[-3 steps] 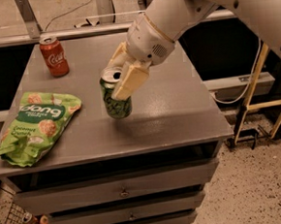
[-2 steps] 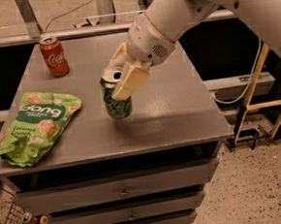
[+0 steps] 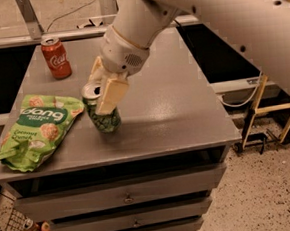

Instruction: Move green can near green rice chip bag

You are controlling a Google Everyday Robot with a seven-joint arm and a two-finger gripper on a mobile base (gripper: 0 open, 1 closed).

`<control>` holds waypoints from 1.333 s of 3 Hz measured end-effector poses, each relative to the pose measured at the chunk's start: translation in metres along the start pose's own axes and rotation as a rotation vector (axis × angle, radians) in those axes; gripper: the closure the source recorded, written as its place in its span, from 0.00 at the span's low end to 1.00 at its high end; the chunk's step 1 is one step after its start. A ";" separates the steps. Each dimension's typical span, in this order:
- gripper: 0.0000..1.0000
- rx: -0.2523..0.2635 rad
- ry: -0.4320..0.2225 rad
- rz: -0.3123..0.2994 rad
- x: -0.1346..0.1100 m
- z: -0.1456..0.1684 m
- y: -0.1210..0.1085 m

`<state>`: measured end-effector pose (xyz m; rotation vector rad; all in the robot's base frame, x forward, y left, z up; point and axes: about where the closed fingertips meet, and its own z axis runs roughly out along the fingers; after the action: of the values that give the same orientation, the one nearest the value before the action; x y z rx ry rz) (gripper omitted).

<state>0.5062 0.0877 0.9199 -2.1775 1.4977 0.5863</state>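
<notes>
The smooth cream plastic hand (image 3: 99, 98) clasps the green can (image 3: 105, 121) by its shiny silver metal top. Left of the can, the green rice chip bag (image 3: 38, 128) is crinkled glossy film. The surface (image 3: 174, 110) looks like dull grey metal.

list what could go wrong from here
The green can, held between the fingers of the gripper, looks slightly tilted, so it may topple on release. It is close to the green rice chip bag; landing on that crinkled edge could tip it. The front edge of the table is near, so a rolling can might fall off.
</notes>
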 end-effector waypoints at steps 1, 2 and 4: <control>1.00 -0.051 -0.005 -0.052 -0.020 0.024 -0.005; 1.00 -0.080 -0.049 -0.089 -0.032 0.038 -0.009; 1.00 -0.098 -0.114 -0.116 -0.037 0.059 -0.012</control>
<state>0.4994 0.1532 0.8935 -2.2455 1.2996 0.7453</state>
